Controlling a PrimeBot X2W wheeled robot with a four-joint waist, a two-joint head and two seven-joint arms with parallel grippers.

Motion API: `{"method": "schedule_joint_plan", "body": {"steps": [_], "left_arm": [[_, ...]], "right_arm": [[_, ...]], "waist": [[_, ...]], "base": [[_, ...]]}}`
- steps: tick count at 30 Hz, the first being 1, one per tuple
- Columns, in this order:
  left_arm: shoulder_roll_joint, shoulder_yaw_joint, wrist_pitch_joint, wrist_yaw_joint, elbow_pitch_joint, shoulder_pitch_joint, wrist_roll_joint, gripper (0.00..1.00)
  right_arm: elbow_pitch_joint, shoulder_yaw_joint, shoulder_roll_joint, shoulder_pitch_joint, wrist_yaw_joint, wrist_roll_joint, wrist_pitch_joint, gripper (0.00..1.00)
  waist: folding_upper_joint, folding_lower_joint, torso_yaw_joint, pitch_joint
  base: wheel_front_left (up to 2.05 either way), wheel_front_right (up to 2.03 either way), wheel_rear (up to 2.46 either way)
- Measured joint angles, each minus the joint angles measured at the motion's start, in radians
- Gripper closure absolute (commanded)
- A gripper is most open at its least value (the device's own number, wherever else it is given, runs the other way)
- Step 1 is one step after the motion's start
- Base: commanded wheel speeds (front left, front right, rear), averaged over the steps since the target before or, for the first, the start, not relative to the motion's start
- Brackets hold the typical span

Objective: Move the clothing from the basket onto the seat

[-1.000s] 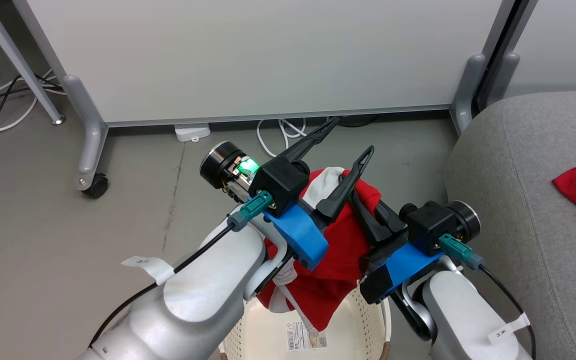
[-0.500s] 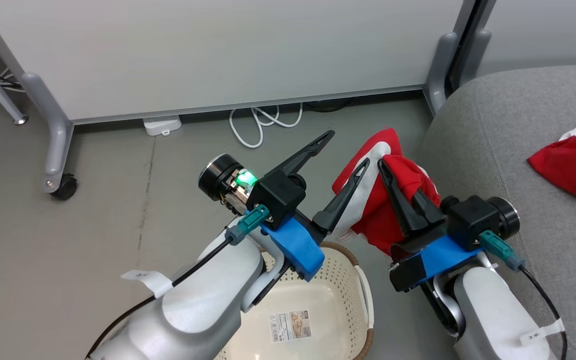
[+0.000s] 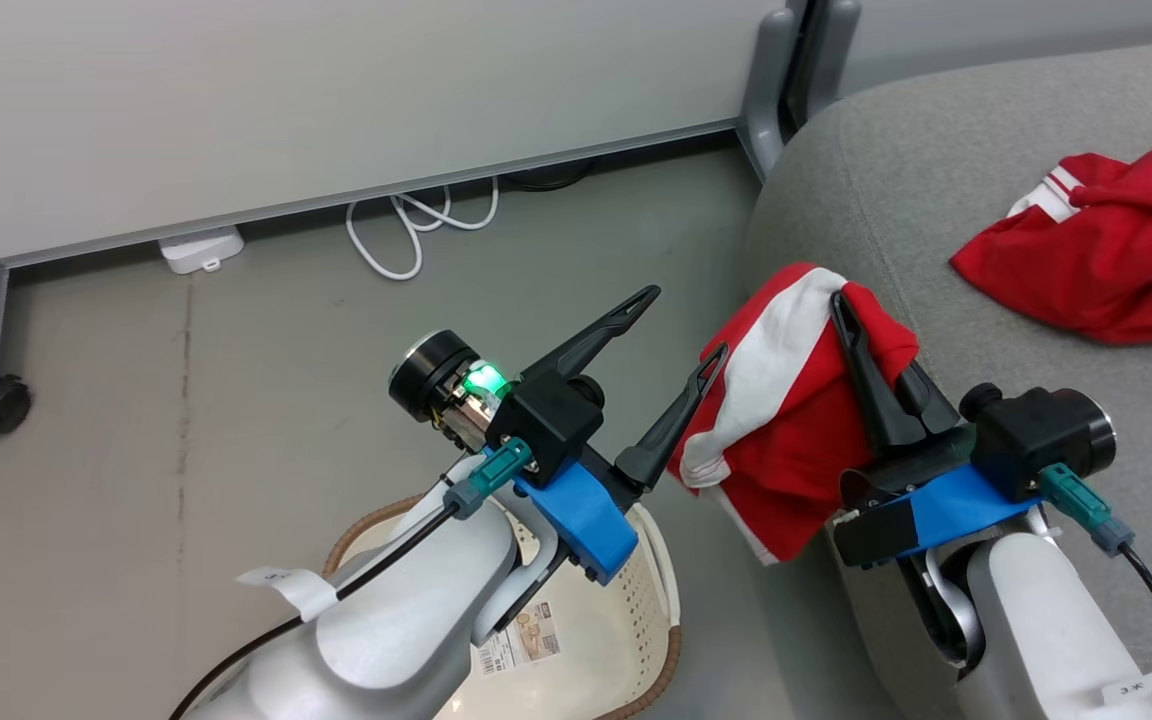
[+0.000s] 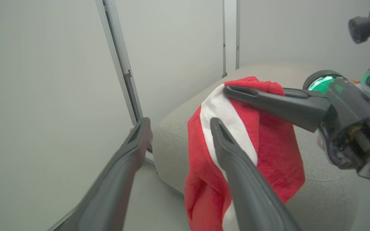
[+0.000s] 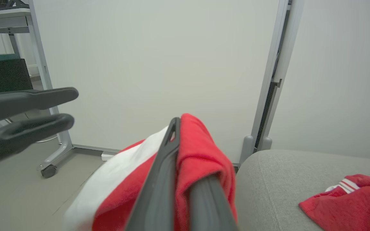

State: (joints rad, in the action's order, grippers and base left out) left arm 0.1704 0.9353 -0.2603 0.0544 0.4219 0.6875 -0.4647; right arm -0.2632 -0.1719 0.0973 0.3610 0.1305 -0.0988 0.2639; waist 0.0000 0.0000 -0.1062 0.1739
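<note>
Right hand [image 3: 868, 332] with both long dark fingers pressed together, clamped on a soft red sports garment with a broad white stripe [image 3: 786, 400]. Garment draped over the fingertips and hanging down beside them, up against the rounded edge of the large grey woven-fabric upholstered seat [image 3: 936, 160], lower hem over the grey floor [image 3: 186, 350] between seat and basket. Left hand [image 3: 686, 322] just beside the held garment on its floor side, fingers spread wide apart, gripping nothing; nearer fingertip close to the white stripe, contact impossible to tell. Second crumpled red garment with thin white stripes [image 3: 1096, 260] lying farther back on the seat top, well apart from both hands. Cream perforated plastic laundry basket with brown woven-look rim [image 3: 651, 590] on the floor beneath the left forearm, barcode sticker [image 3: 521, 640] showing on its bottom. Pale wheeled partition panel [image 3: 336, 90] behind, with a looped white cable [image 3: 406, 230] at its foot.
</note>
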Motion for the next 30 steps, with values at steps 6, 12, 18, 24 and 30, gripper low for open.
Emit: {"method": "schedule_joint_plan", "body": {"steps": [6,12,18,24,30], "left_arm": [[0.005,0.001,-0.001,0.007,-0.004,-0.007,0.007,0.00],[0.008,0.003,-0.001,0.014,-0.005,-0.007,0.016,0.00],[0.008,0.003,-0.001,0.016,-0.004,-0.006,0.021,0.00],[0.008,-0.006,-0.001,0.017,-0.006,-0.005,0.026,0.00],[0.010,-0.016,-0.002,0.018,-0.016,-0.001,0.035,0.00]], "right_arm": [[0.033,0.028,-0.002,-0.026,0.000,0.001,0.000,1.00],[0.057,0.055,-0.009,-0.045,0.000,0.001,0.000,1.00],[0.075,0.084,-0.012,-0.071,0.000,0.002,0.000,1.00],[0.105,0.106,-0.016,-0.085,0.000,0.002,0.000,1.00],[0.150,0.129,-0.019,-0.075,0.000,0.003,0.000,1.00]], "waist": [[0.0000,0.0000,-0.064,0.022],[0.0000,0.0000,-0.128,0.047],[0.0000,0.0000,-0.184,0.067],[0.0000,0.0000,-0.208,0.079],[0.0000,0.0000,-0.207,0.092]], "base": [[0.00,0.00,0.00],[0.00,0.00,0.00],[0.00,0.00,0.00],[0.00,0.00,0.00],[0.00,0.00,0.00]]}}
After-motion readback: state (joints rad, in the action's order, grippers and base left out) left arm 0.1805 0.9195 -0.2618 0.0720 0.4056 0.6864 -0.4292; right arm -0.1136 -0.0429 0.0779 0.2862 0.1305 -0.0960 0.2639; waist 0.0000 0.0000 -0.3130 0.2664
